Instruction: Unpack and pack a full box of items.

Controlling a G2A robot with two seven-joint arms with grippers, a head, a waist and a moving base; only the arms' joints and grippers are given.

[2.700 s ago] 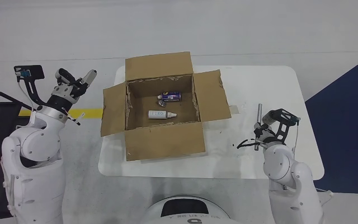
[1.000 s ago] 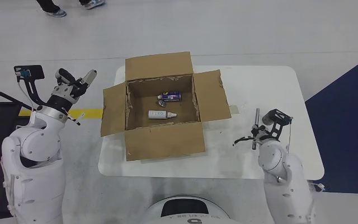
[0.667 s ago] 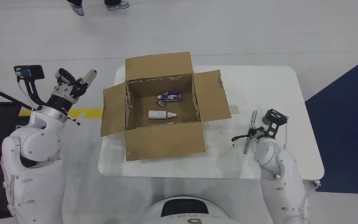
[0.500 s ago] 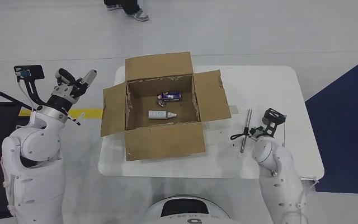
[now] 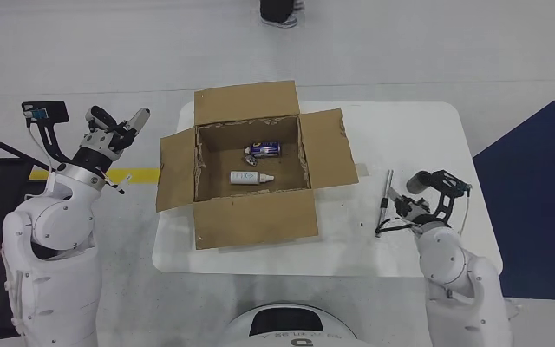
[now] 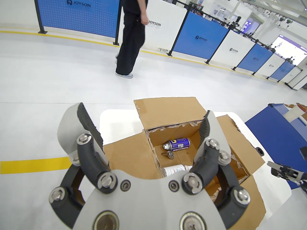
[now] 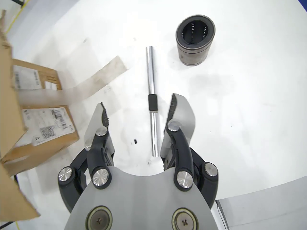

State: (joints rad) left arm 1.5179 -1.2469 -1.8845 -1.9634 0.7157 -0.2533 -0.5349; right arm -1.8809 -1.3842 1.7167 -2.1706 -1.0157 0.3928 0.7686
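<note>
rod [image 7: 151, 82]: stiff, slick steel, likely rolls; grab the black band [image 7: 153, 103]
right claw [image 7: 138, 102]: spread over it
left claw [image 6: 145, 109]: spread, empty

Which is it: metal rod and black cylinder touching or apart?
Apart. The right wrist view shows a clear gap between the metal rod and the black cylinder.
</note>
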